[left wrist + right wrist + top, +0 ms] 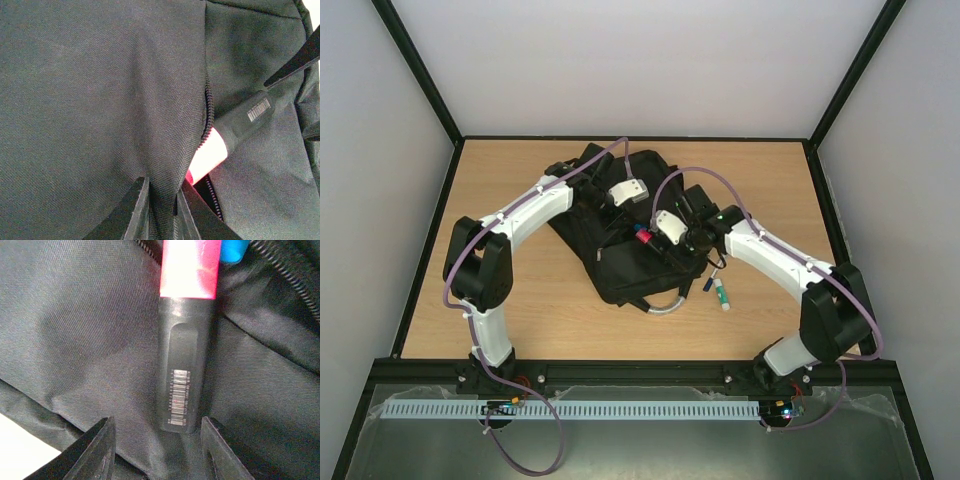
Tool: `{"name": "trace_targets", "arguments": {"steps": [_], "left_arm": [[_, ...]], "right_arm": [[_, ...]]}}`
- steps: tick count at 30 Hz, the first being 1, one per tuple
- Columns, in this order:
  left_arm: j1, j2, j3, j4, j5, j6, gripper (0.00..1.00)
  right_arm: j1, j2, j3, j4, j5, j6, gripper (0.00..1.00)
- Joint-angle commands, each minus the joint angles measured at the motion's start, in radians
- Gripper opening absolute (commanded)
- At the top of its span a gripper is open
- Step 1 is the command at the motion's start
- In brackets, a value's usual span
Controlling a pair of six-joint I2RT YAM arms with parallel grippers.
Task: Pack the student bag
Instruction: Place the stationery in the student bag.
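Evidently the left tool (pixel 162 187) is clenched on a fold of the student bag (pixel 90 100) just beside the zip (pixel 207 115), most likely to hold the pocket mouth agape. The right tool (pixel 157 422) is released, its jaws spread either side of the marker (pixel 182 370). The marker's pink end (pixel 190 265) pokes into the opening, placed for a push deeper, I judge. Both tools sit over the student bag, which lies mid-worktop (pixel 500 190); a loose pen (pixel 722 295) rests just beside it.
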Motion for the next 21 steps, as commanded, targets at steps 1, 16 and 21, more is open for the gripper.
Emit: {"name": "trace_targets", "arguments": {"steps": [1,16,21], "left_arm": [[0.007,-0.035,0.034,-0.025,0.033,0.013,0.15],[0.02,-0.031,0.039,-0.021,0.026,0.019,0.16],[0.024,-0.03,0.037,-0.024,0.025,0.02,0.16]], "right_arm": [[0.018,0.029,-0.042,0.052,0.02,-0.028,0.48],[0.024,0.178,0.136,0.112,0.193,0.067,0.14],[0.024,0.201,0.173,0.102,0.19,0.069,0.41]]}}
